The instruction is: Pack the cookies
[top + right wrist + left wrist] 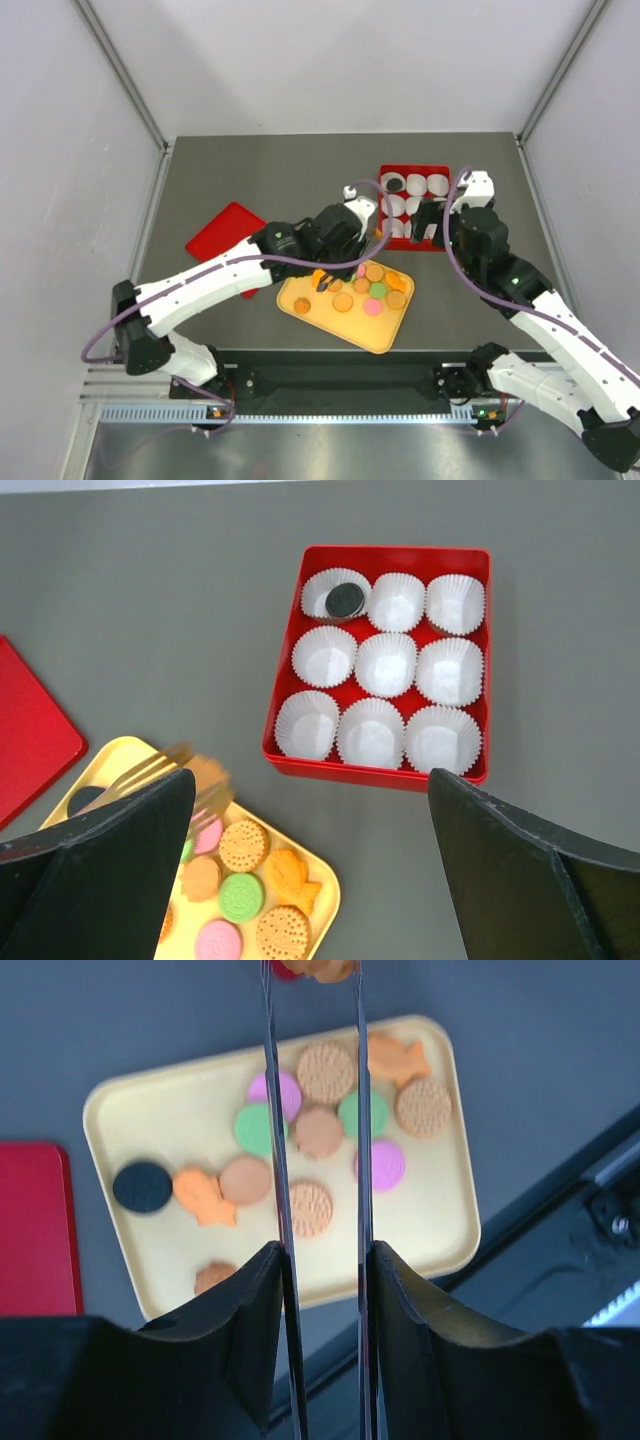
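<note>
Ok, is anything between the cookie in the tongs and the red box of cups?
Nothing on the bare table between the orange cookie and the red box. The right gripper hovers open over the box's near side and could crowd those cups.

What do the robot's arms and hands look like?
The left arm and right arm are white tubes with chunky black joints. A thin purple cable loops along each one. The left hand and right hand each have two dark, wedge-shaped fingers.
</note>
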`<state>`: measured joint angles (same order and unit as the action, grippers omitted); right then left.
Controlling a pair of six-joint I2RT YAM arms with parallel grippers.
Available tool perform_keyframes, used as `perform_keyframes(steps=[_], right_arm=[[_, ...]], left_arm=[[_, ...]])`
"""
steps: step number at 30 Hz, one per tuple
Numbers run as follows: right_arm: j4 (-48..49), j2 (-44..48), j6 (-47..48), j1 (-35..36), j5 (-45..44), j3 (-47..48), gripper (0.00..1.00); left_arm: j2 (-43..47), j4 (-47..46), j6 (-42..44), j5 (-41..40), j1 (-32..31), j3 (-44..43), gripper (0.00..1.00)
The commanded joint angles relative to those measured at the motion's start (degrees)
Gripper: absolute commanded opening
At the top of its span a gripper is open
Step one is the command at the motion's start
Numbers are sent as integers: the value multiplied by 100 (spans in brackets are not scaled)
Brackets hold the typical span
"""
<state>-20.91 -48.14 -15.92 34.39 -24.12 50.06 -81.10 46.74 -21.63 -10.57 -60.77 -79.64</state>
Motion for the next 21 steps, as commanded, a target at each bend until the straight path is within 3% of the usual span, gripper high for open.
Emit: perform_keyframes(steps=[1, 9, 13, 21], right_arm=[[25, 208, 89, 41, -49, 390, 100], [-256, 437, 116, 32, -154, 662, 100], [-396, 542, 125, 32, -198, 733, 100], [-564, 753, 151, 32, -304, 733, 100]], left_arm=[[-546, -806, 255, -279, 144, -648, 43], [-2259, -2150, 370, 151, 821, -1923, 42], [-3138, -2231, 501, 274, 988, -2888, 42], [-4299, -2380, 625, 441, 1243, -3769, 42]])
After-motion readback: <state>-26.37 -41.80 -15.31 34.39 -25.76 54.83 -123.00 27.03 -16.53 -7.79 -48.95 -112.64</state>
